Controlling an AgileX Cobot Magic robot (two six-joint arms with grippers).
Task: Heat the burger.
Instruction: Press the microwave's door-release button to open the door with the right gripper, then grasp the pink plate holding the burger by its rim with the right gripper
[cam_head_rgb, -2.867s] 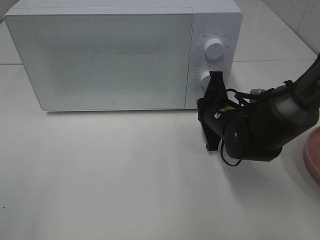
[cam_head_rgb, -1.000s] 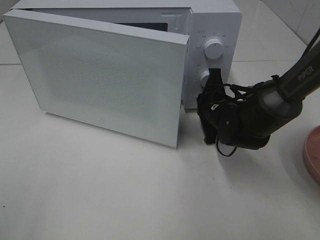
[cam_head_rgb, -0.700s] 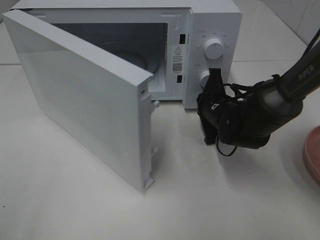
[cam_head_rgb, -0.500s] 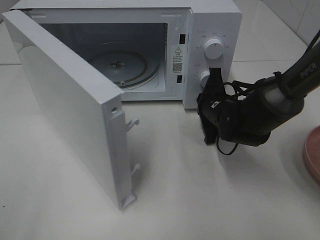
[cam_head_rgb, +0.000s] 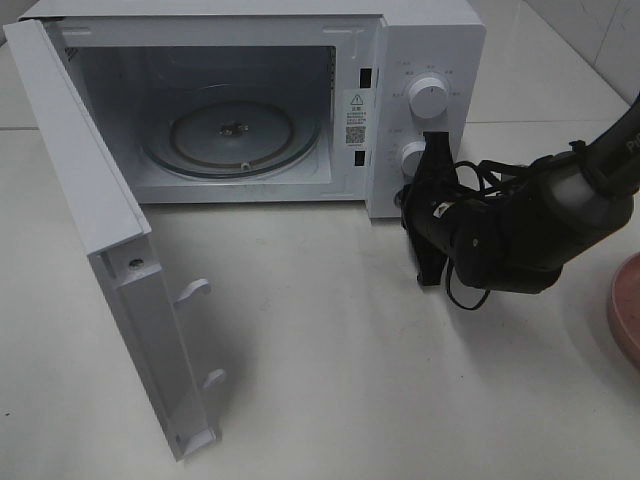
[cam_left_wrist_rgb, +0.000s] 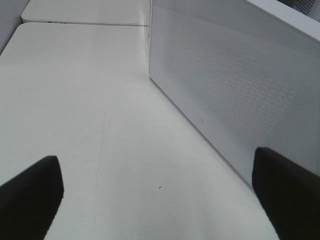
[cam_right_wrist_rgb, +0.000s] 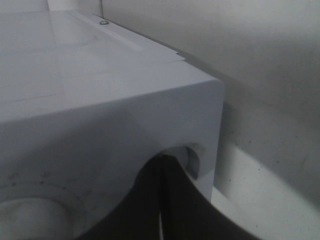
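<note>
The burger is out of view in every frame. The white microwave (cam_head_rgb: 430, 40) stands at the back with its door (cam_head_rgb: 110, 250) swung wide open to the left. Its glass turntable (cam_head_rgb: 232, 130) is bare. My right gripper (cam_head_rgb: 408, 200) is shut and empty, its tips against the lower front corner of the control panel, below the lower knob (cam_head_rgb: 412, 155). In the right wrist view the closed fingers (cam_right_wrist_rgb: 170, 200) touch that microwave corner (cam_right_wrist_rgb: 100, 100). My left gripper (cam_left_wrist_rgb: 160, 200) is open and empty above the table, facing the door's outer face (cam_left_wrist_rgb: 225, 85).
The rim of a round pink plate (cam_head_rgb: 625, 310) shows at the right edge of the table. The open door juts far out over the left front of the white table (cam_head_rgb: 350, 380). The right arm (cam_head_rgb: 540, 225) lies across the table's right side.
The microwave door went from closed to wide open, swinging out to the left. My right gripper stayed at the control panel's lower corner and shifted slightly forward.
</note>
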